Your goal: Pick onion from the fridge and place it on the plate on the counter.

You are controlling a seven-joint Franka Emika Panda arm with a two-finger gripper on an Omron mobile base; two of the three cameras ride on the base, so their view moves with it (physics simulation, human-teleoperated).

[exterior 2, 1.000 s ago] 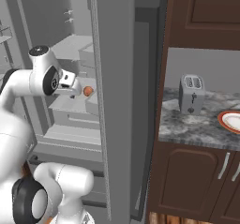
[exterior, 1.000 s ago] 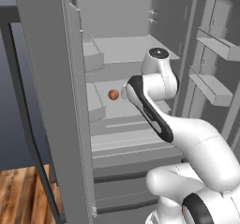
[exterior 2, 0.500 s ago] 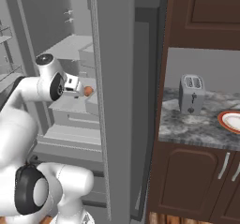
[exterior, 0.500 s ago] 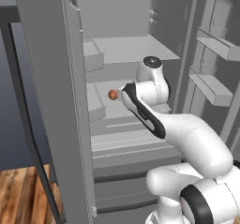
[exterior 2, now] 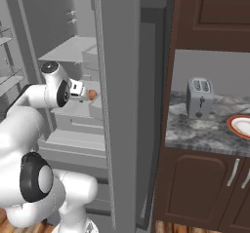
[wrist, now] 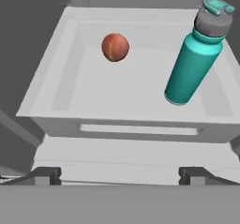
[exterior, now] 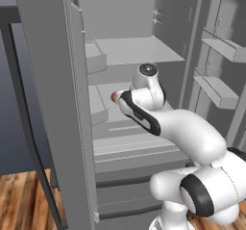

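Now, arm: reaching into open fridge (exterior: 144, 51).
Gripper (wrist: 120, 174): hanging near side of tray, fingertips (wrist: 46, 175) spread wide apart, gripping nothing.
Onion (wrist: 115, 47): sitting far-left in white fridge tray (wrist: 65, 78), untouched.
Teal bottle (wrist: 193, 61): standing right of onion, well apart.
Plate (exterior 2: 240, 126): sitting on counter (exterior 2: 205, 134), right of toaster (exterior 2: 199, 98).

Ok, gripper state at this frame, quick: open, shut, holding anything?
Gripper: open, holding nothing. The onion lies ahead in the fridge tray, apart from the fingertips.
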